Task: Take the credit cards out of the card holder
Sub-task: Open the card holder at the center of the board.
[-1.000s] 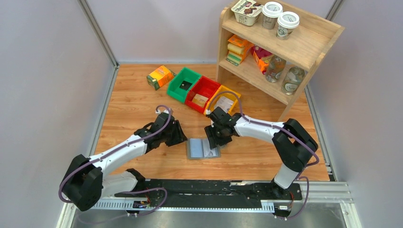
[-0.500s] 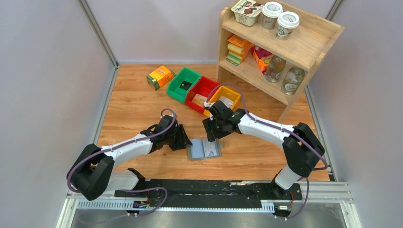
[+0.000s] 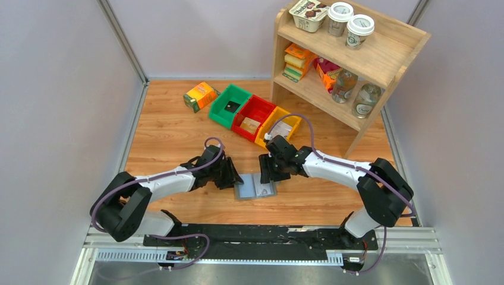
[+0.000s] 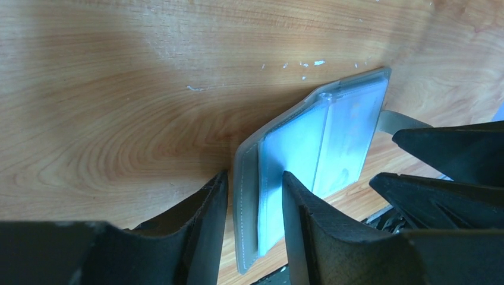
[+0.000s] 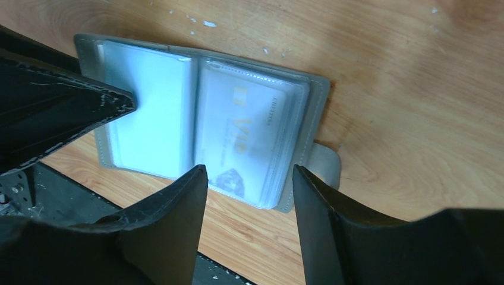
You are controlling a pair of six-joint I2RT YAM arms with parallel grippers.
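My left claw (image 4: pixel 254 178), half spread, brackets the left edge of the card holder (image 5: pixel 151 119), though I cannot tell whether it touches. My right claw (image 5: pixel 249 172), likewise half spread and empty, hangs over the holder's right leaf. The holder lies open and flat on the table (image 5: pixel 386 89), with a pale credit card (image 5: pixel 243 136) inside a clear pocket (image 5: pixel 291 113) of its right leaf and the snap tab (image 5: pixel 324 163) jutting from its right edge. I judge the holder soft and light, apt to slide unless pinned at its left leaf. The card looks thin, stiff and slick, best pinched by whichever edge clears the pocket.
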